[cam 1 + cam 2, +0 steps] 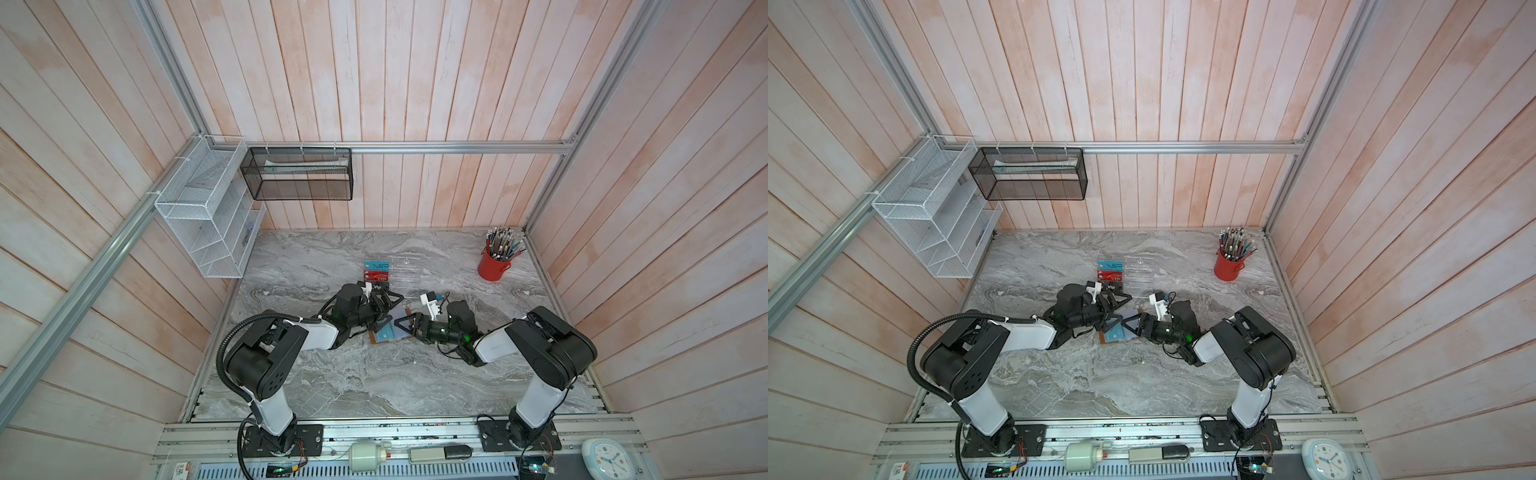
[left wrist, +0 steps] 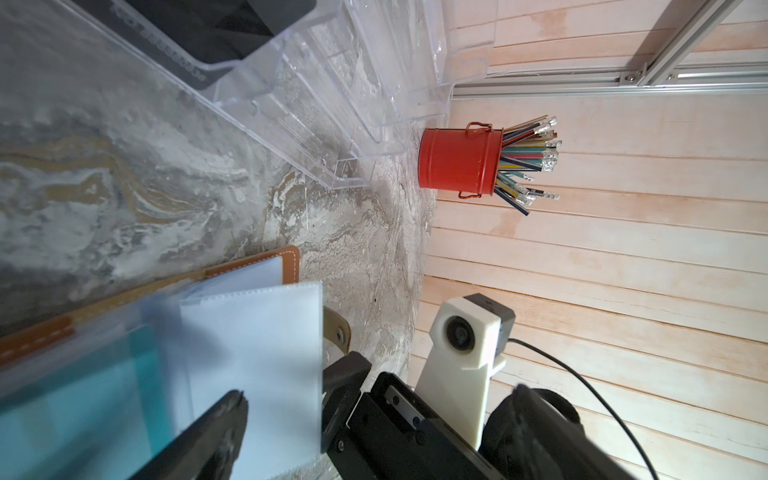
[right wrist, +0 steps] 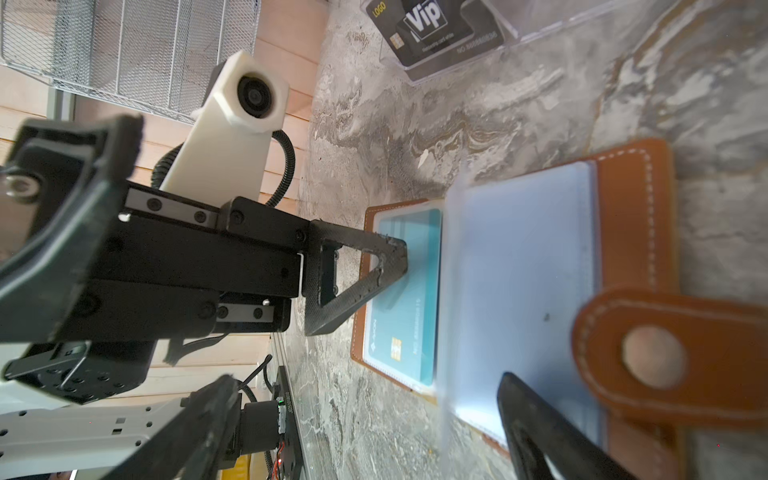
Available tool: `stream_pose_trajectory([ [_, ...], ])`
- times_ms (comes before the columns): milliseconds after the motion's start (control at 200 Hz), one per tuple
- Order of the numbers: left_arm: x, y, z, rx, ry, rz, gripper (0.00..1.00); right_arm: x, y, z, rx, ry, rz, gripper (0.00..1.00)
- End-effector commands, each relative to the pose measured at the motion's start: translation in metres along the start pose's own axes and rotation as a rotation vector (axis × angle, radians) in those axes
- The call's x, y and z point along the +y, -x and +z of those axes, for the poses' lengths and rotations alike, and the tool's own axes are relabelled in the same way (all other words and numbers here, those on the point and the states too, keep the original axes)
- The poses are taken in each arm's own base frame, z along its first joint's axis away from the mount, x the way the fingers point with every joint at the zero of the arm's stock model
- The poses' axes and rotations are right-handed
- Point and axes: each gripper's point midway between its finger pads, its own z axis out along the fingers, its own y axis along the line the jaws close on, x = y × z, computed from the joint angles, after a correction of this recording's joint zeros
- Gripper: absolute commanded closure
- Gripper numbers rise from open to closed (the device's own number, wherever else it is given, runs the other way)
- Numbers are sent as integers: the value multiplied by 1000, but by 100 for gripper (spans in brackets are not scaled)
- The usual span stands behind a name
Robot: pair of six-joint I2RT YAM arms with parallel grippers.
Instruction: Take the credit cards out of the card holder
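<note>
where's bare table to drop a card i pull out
Widest: marble tabletop between card holder and front rail. Smaller: between white wire rack and acrylic rack; between that rack and red pencil bucket. Crowded: the middle, left gripper and right gripper at the card holder.

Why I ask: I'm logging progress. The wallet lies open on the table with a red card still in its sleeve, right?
Wrong colour: the card still inside the open wallet is teal, not red, as the right wrist view shows. The rest holds.
</note>
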Motion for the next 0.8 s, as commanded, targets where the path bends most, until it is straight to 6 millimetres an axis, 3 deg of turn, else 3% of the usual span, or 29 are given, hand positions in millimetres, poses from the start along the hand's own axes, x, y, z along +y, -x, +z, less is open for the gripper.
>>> stream_pose_trajectory([
  [0, -8, 3, 7, -1, -26, 8, 0, 5, -2, -8, -8, 3, -9, 2],
  [235, -4, 3, 16, 2, -17, -2, 0, 2, -5, -23, -20, -82, -57, 2],
  [430, 7, 1, 11, -7, 4, -15, 0, 7, -1, -32, -25, -139, -133, 3],
  [795, 18, 8, -2, -30, 10, -35, 0, 8, 0, -5, 36, -36, -111, 5],
])
